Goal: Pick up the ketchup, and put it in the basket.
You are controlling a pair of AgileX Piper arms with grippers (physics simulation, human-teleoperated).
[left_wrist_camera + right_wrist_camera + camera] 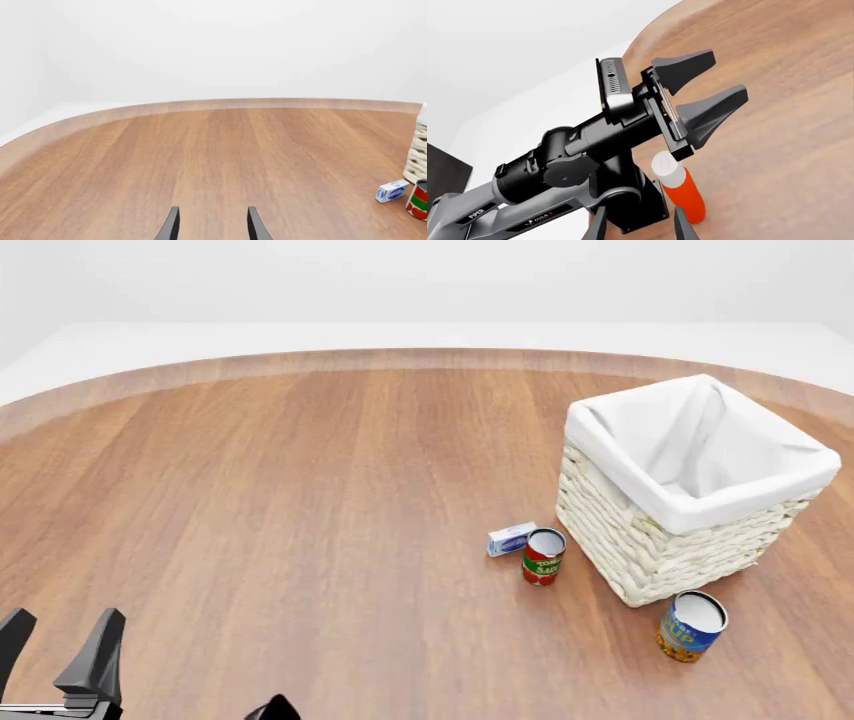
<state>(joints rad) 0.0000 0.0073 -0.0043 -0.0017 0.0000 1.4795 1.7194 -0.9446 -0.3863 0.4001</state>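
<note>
Ketchup: red-orange bottle, white cap, standing on the desk; basket: cream wicker, white cloth lining, upright at 3 o'clock of the desk.

The ketchup shows only in the right wrist view, its lower end in view beside the right gripper. In the front view, the left gripper is cropped at the edge, far from the basket. The left wrist view cuts the basket to a sliver. Lettering on the small blue-and-white box beside the basket is too small to read.
</note>
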